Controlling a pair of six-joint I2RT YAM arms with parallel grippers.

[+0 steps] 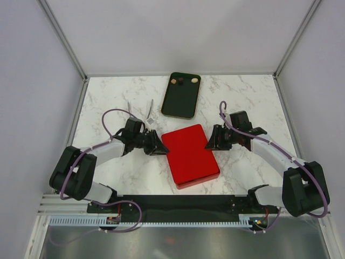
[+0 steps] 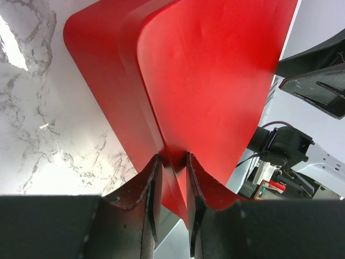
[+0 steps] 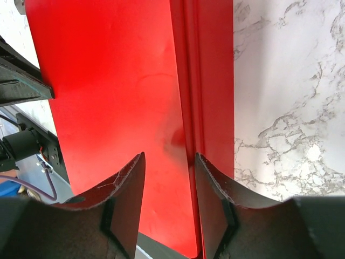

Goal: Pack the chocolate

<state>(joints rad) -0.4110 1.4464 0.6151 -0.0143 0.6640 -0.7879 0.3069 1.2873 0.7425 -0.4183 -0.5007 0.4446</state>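
Observation:
A closed red box [image 1: 190, 155] lies in the middle of the marble table. My left gripper [image 1: 161, 147] is shut on its left edge; in the left wrist view the fingertips [image 2: 172, 159] pinch the red lid's rim [image 2: 215, 81]. At the box's right edge my right gripper [image 1: 209, 143] straddles the lid rim [image 3: 186, 108]. Its jaws [image 3: 170, 159] stand apart around that rim, with a gap on the lid side. Three pieces of the chocolate [image 1: 183, 81], tan and dark, sit at the far end of a dark tray [image 1: 181, 102] behind the box.
A thin grey metal tool [image 1: 141, 112] with a small white piece [image 1: 152, 117] lies just behind my left gripper. Frame posts and pale walls close in the table's left, right and back sides. A black rail [image 1: 178, 202] runs along the near edge.

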